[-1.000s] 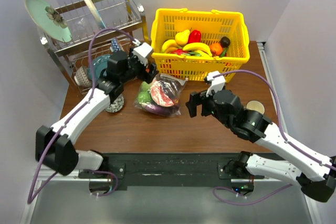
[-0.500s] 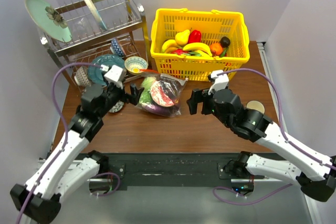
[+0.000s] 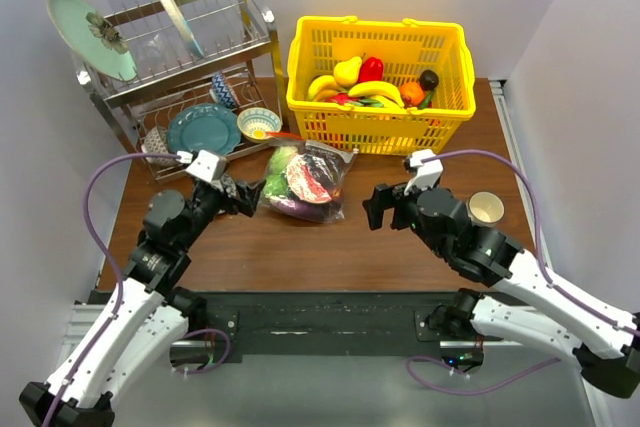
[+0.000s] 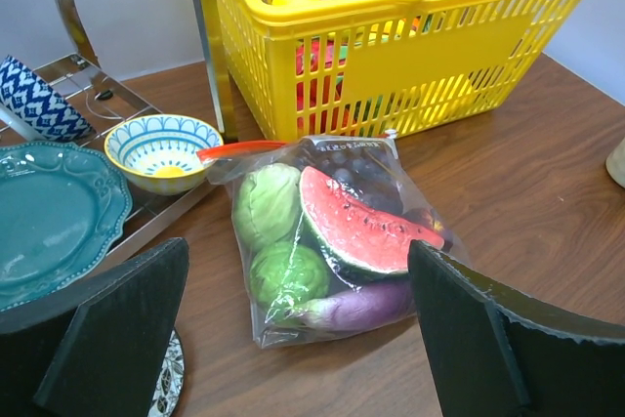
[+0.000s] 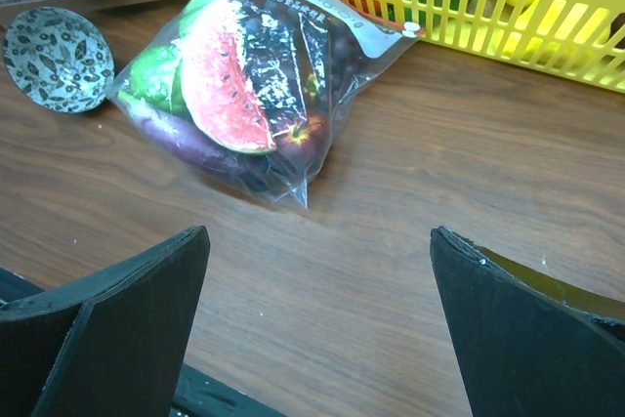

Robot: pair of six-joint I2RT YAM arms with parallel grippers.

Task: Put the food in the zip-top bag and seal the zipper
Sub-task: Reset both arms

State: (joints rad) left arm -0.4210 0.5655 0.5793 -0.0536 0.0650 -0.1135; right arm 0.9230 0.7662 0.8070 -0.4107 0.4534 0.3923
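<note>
The zip-top bag (image 3: 303, 182) lies flat on the brown table, just in front of the yellow basket. Through its clear plastic I see the food: two round green pieces (image 4: 283, 275), a watermelon slice (image 4: 356, 227), a purple eggplant (image 4: 356, 305) and dark grapes (image 5: 337, 51). The red-orange zipper (image 4: 244, 148) runs along the bag's far edge, next to the basket. My left gripper (image 3: 243, 197) hangs open a little left of the bag and touches nothing. On the bag's right side, my right gripper (image 3: 378, 205) is open too, with bare table between its fingers.
The yellow basket (image 3: 380, 22) with fruit stands behind the bag. A dish rack (image 3: 180, 47) holding a teal plate (image 3: 203, 129) and a small bowl (image 3: 259, 123) sits at back left. A patterned dish (image 5: 57, 58) lies left of the bag. A cup (image 3: 486, 208) stands at right.
My left arm has pulled back from the bag's mouth beside the basket to the near left, and its jaws have opened wider. The right gripper drifted slightly right. The bag stays put.
</note>
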